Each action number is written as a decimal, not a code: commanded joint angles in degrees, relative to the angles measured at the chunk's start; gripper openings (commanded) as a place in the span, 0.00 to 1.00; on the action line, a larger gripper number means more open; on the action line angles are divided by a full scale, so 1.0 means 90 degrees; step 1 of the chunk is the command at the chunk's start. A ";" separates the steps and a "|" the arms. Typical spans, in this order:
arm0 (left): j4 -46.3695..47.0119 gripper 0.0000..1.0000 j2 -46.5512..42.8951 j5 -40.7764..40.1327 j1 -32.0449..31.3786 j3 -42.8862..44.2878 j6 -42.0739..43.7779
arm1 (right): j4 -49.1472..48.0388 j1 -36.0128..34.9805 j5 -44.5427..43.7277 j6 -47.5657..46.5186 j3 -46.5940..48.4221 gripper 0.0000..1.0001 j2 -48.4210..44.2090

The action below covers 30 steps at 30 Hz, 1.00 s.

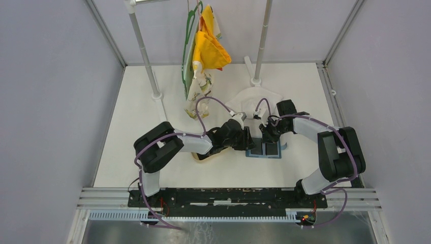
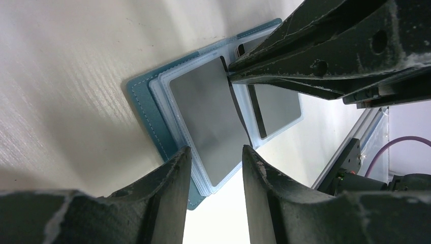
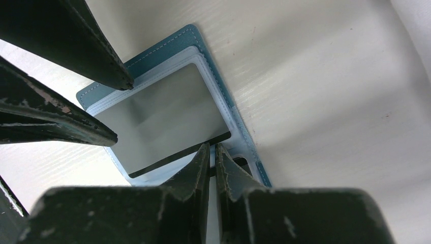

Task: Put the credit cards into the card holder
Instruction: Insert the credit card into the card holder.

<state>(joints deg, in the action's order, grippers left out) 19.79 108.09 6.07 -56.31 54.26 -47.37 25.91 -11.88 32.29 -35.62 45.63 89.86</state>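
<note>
Preparing the Insertion Step

**Work area.** Nearest the arm bases, the card holder (image 1: 264, 156) lies open and flat on the table (image 1: 228, 173), with the blue cover down and the clear sleeve pages up. Both grippers meet just above it.

**Credit cards.** The first page's pocket is empty. Its film window sits inside the stitched sleeve border. The dark line toward the spine is the pocket's open slot. The opposite page's pocket is empty too. Neither card is loose on the table. The views show no card under either film.

**Left gripper** (image 2: 214, 152). The jaws are spread and straddle the outer end of the first page. Contact with the page cannot be told.

**Right gripper** (image 3: 213, 148). The jaws are pressed almost together, leaving only a thin slit. The tips rest at the spine-side slot of the first page's pocket. It cannot be told whether they pinch the sleeve film.

**Progress.** The cards have yet to be put in. Likely remaining steps are to open the pockets, put the cards in, and withdraw both arms.

**Beyond the holder.** A tan tray (image 1: 202, 156) sits beside the holder, partly under the left arm. A white cloth (image 1: 249, 99) lies farther back. At the far end, a yellow garment (image 1: 211, 51) hangs on a green hanger (image 1: 185, 51).
</note>
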 commanded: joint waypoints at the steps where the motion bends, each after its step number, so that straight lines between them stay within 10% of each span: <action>1: 0.0096 0.48 0.0071 -0.0032 0.0015 0.0250 -0.0270 | 0.0086 0.0000 -0.0204 -0.0037 0.0019 0.13 0.0174; 30: 0.0226 0.52 0.0063 0.0196 0.0010 0.0284 -0.0368 | 0.0108 -0.0004 -0.0190 -0.0037 0.0028 0.13 0.0168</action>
<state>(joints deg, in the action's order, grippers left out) 19.38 108.40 6.42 -56.31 54.70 -48.38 25.93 -11.88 32.32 -35.64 45.63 89.86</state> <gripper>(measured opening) 0.532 0.127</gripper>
